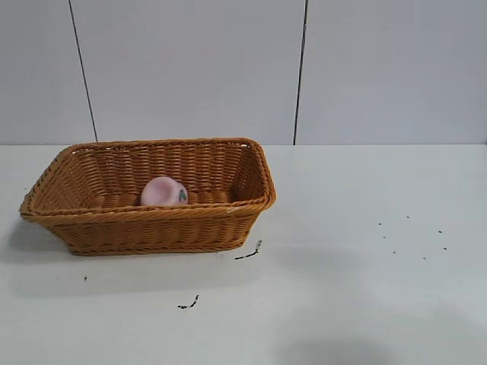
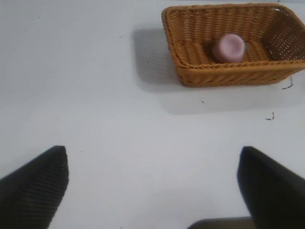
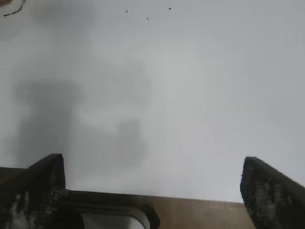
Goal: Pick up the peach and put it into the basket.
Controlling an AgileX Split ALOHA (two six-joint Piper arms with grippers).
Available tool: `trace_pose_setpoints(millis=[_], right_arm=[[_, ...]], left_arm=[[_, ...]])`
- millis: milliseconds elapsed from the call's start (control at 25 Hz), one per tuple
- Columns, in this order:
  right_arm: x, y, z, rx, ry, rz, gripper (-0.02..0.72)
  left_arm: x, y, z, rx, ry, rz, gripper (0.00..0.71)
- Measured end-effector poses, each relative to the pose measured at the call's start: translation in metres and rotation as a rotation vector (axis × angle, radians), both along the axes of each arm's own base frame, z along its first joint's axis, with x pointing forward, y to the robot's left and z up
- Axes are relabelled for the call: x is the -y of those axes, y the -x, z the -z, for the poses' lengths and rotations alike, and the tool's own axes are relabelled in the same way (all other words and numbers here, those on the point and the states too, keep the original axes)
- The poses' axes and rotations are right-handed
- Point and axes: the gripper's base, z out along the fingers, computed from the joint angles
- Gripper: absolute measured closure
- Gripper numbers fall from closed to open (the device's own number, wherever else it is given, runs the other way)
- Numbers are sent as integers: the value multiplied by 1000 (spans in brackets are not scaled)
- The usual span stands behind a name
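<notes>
The pale pink peach (image 1: 163,192) lies inside the orange-brown wicker basket (image 1: 152,226) at the left of the table. In the left wrist view the peach (image 2: 228,47) rests on the basket's floor, with the basket's rim (image 2: 224,67) around it. My left gripper (image 2: 152,160) is open and empty, well back from the basket over bare table. My right gripper (image 3: 152,164) is open and empty near the table's edge. Neither gripper shows in the exterior view.
The white table (image 1: 365,251) has small dark specks and marks (image 1: 251,251) in front of the basket and at the right. A grey panelled wall (image 1: 228,68) stands behind. A brown strip (image 3: 200,214) shows below the table edge in the right wrist view.
</notes>
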Motion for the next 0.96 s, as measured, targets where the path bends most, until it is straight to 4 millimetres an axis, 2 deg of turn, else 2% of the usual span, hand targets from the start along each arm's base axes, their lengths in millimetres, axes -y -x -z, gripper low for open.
trace_pose_setpoints(millis=[160,240,960], right_arm=[[-1,23,-2,153,4,0,8],[-1,28,-2,184,5,0,8],[-1,28,-2,186,3,1,8]], left_arm=[[0,0,0,0,0,0,17],[0,0,0,0,0,0,17],[0,0,0,0,0,0,17]])
